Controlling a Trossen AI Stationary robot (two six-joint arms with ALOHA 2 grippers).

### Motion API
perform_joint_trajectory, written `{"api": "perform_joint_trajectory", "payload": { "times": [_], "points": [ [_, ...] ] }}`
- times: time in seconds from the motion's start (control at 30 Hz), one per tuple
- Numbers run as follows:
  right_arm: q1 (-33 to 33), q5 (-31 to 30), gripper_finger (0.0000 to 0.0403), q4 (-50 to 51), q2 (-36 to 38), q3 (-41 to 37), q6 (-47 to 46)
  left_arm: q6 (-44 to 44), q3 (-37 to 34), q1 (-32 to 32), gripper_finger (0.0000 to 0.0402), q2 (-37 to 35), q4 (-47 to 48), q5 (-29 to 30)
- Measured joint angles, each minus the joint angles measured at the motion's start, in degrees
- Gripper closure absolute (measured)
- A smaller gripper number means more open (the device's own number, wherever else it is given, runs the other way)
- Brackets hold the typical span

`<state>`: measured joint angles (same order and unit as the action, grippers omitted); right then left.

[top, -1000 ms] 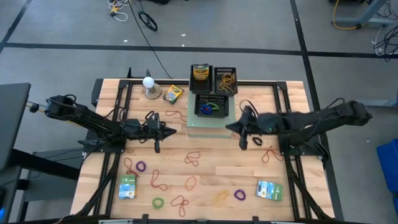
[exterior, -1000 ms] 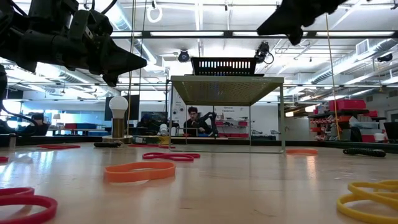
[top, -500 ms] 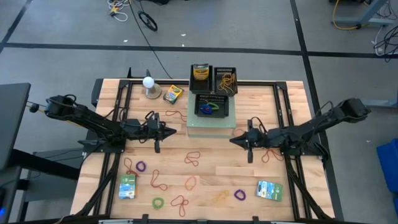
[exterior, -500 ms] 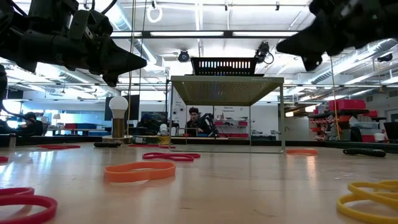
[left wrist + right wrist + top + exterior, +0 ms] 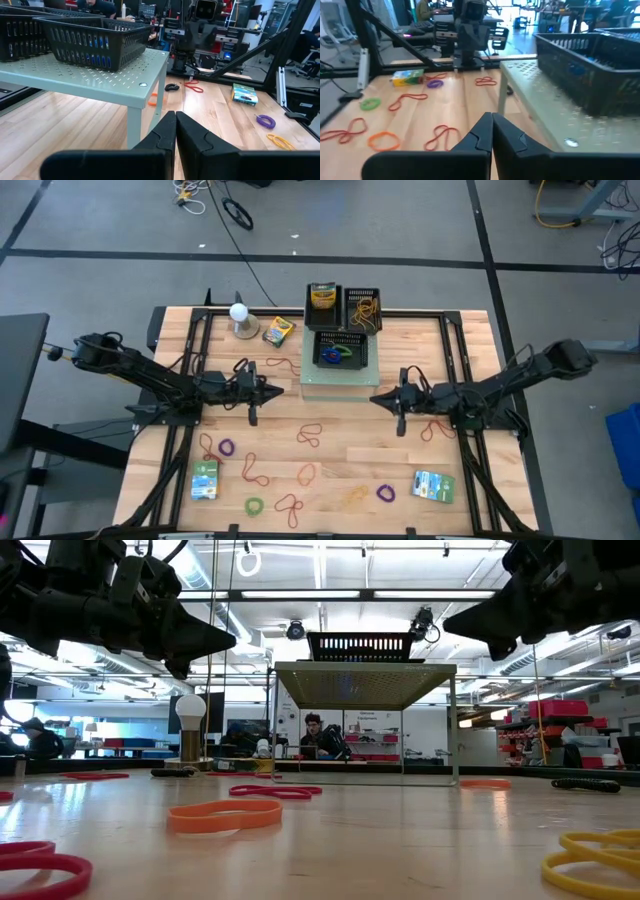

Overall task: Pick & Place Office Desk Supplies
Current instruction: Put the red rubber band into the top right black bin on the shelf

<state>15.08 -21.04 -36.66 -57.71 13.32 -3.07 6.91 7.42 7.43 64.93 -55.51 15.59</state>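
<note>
Thin rubber bands lie flat across the wooden table, among them a red one (image 5: 310,434), an orange one (image 5: 307,473), a purple one (image 5: 385,493) and a green one (image 5: 255,506). A yellow-green crayon box (image 5: 278,331) lies near the far edge. Two green-blue packets (image 5: 205,479) (image 5: 433,486) lie near the near edge. My left gripper (image 5: 276,392) hovers shut and holding nothing left of the pale green stand (image 5: 338,379). My right gripper (image 5: 376,398) hovers shut and holding nothing at the stand's near right corner. Both wrist views show the fingers closed together (image 5: 175,125) (image 5: 492,125).
Three black baskets sit on and behind the stand: one with a crayon box (image 5: 322,296), one with rubber bands (image 5: 363,308), one with blue-green items (image 5: 340,350). A white light bulb on a round base (image 5: 240,315) stands at the far left. Black frame rails run along both table sides.
My right gripper has drawn back from the stand's right side toward the table's near right and dropped lower, then held nearly still. Its fingers have stayed shut. My left arm has kept still.
</note>
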Motion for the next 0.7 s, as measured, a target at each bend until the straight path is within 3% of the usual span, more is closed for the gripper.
{"api": "perform_joint_trajectory", "payload": {
  "times": [0.7],
  "points": [
    [-6.46,5.36,0.0394,-1.84,0.00,0.11,9.37,-0.02,0.00,-0.01,0.0385,0.00,0.00,-0.17]
  ]
}}
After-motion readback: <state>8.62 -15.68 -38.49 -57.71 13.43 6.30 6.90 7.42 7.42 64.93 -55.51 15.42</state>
